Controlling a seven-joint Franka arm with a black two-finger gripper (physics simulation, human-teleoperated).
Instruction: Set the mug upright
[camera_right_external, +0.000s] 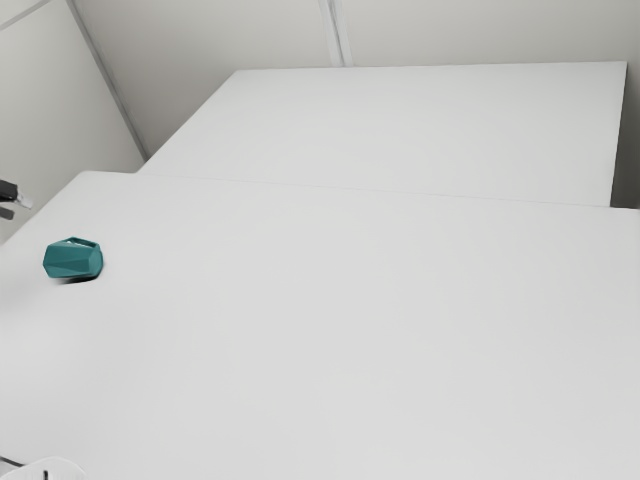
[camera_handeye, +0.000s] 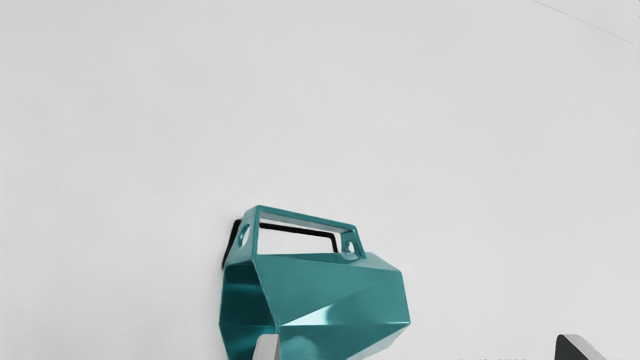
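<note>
White tabletop (camera_right_external: 350, 330) holds a faceted teal mug (camera_handeye: 330, 287) sideways.

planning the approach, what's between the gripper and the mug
In the exterior view, no object shows between the gripper and the tipped mug, just the white table's edge and bare top.

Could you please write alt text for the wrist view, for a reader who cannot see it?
A teal, faceted mug lies on its side on a white table, its mouth and handle visible. The gripper stands open at the bottom edge, one fingertip overlapping the mug.
</note>
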